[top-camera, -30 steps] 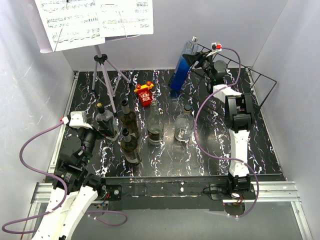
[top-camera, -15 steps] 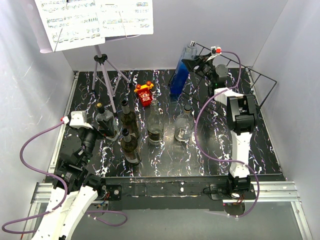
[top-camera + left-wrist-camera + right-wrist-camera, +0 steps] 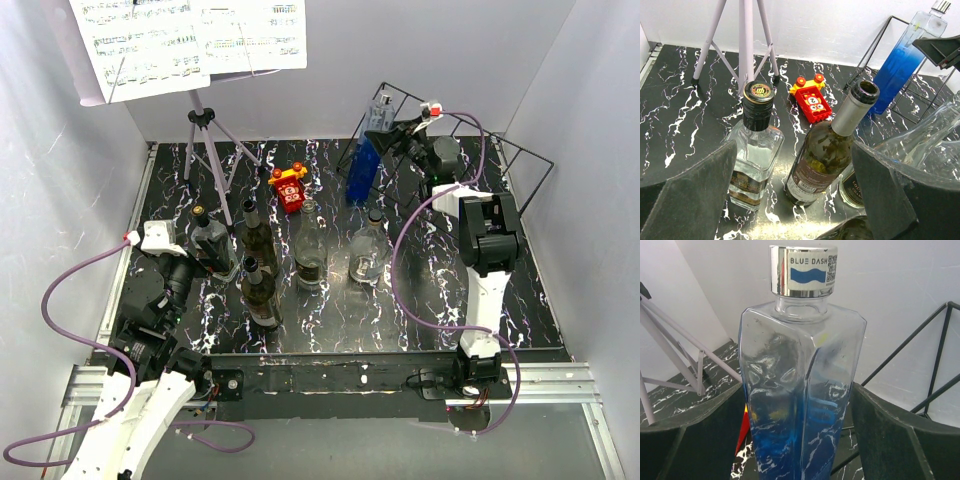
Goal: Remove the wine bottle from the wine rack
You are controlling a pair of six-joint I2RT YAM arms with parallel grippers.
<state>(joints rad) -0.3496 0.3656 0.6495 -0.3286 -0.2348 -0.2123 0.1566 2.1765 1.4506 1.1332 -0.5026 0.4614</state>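
The wine bottle (image 3: 365, 165) is a tall clear bottle with blue liquid and a silver cap, standing near upright at the left end of the black wire wine rack (image 3: 520, 165) at the back right. My right gripper (image 3: 395, 135) is shut on its upper body; in the right wrist view the bottle (image 3: 800, 390) fills the gap between both fingers, with rack rods (image 3: 940, 340) behind. My left gripper (image 3: 200, 258) is open at the left, beside standing bottles. In the left wrist view the gripper (image 3: 792, 165) is wide open, and the blue bottle (image 3: 895, 65) and rack (image 3: 875, 55) stand far right.
A music stand tripod (image 3: 205, 140) with sheet music stands back left. A red toy (image 3: 288, 187) lies mid-back. Several bottles stand mid-table, among them a square clear one (image 3: 752, 155), a dark wine bottle (image 3: 825, 155) and clear ones (image 3: 365, 250).
My right gripper has shifted slightly toward the front, and the blue bottle has tipped from a leftward lean to nearly upright. The left arm has barely moved.
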